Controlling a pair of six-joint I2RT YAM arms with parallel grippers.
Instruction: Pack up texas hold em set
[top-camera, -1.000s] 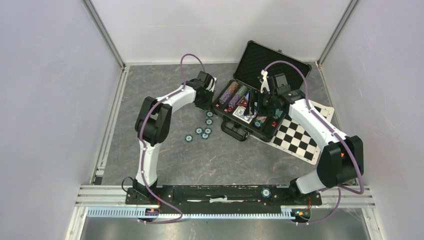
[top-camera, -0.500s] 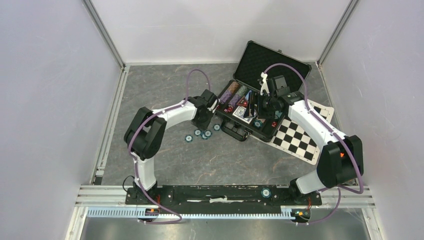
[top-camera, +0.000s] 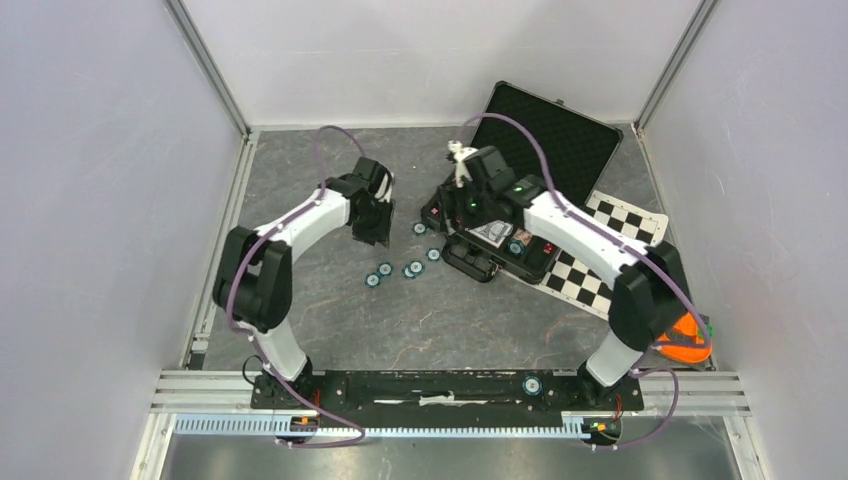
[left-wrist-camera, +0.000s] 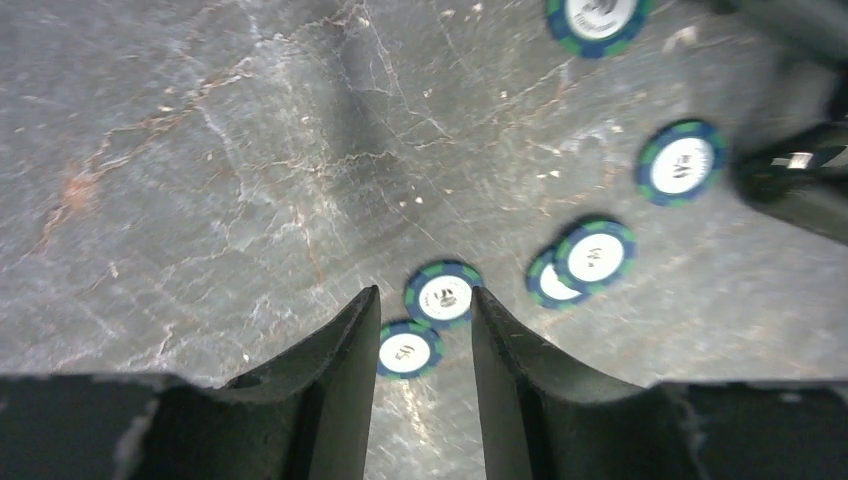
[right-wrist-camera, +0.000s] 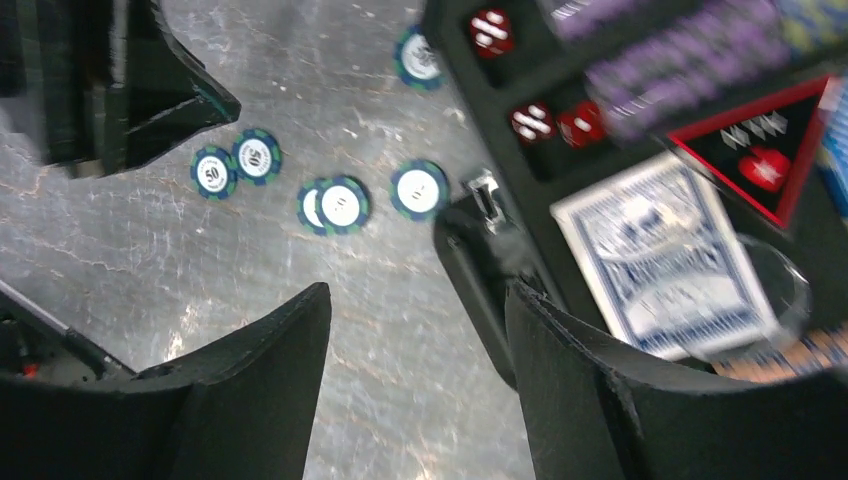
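Left wrist view, left tool (left-wrist-camera: 424, 385) part open and empty above two teal chips (left-wrist-camera: 441, 296) on the desk (left-wrist-camera: 200, 150), right tool (right-wrist-camera: 415, 400) part open, empty, beside the case (right-wrist-camera: 545, 175).

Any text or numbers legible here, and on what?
"50": teal chip, left wrist view.
"50": leftmost chip, right wrist view.
Other chips, card deck and black triangular card: too blurred to read.
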